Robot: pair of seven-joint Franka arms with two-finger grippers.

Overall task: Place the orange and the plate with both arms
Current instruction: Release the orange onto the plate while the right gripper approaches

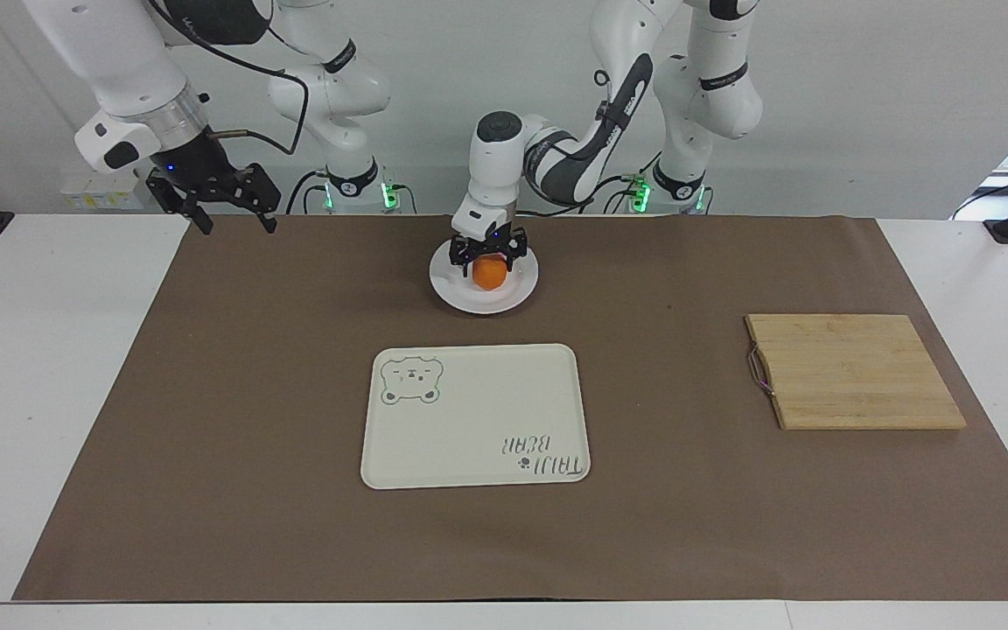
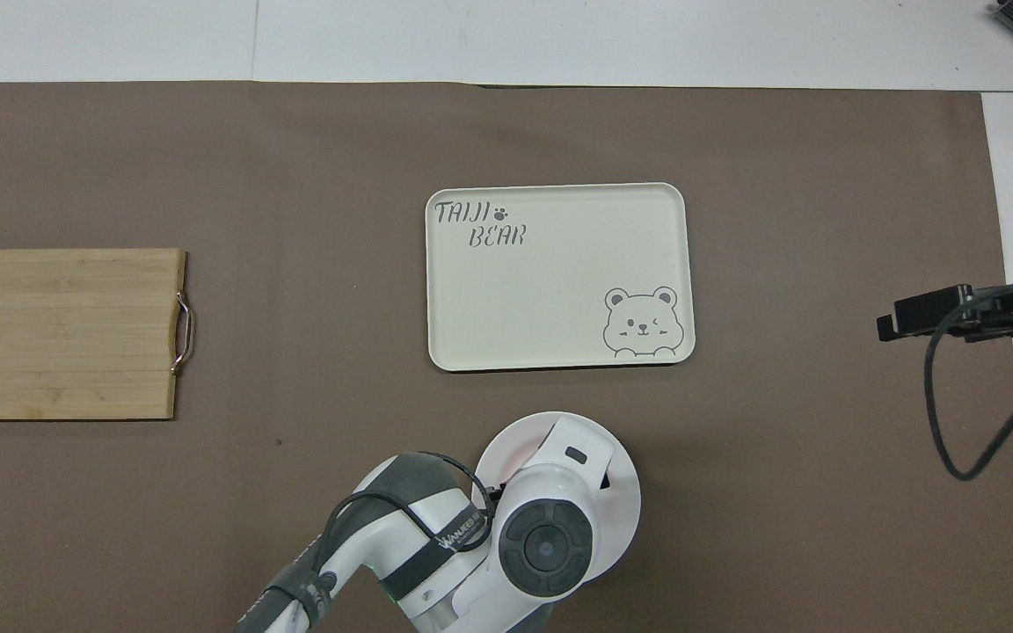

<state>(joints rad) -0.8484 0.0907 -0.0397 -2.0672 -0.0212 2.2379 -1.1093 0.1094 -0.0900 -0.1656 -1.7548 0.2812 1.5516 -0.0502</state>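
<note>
The orange (image 1: 489, 274) lies on the white plate (image 1: 462, 295), which sits on the brown mat close to the robots, nearer to them than the tray. My left gripper (image 1: 488, 261) hangs just over the orange, its fingers (image 1: 457, 256) spread wider than the fruit on either side. In the overhead view the left arm's wrist hides the orange, and only the plate's rim (image 2: 622, 492) shows. My right gripper (image 1: 235, 216) is open and empty, up in the air over the mat's edge at the right arm's end.
A cream rectangular tray with a bear drawing (image 1: 469, 420) lies mid-mat; it also shows in the overhead view (image 2: 550, 281). A wooden cutting board (image 1: 850, 372) with a metal handle lies toward the left arm's end, seen too from overhead (image 2: 58, 334).
</note>
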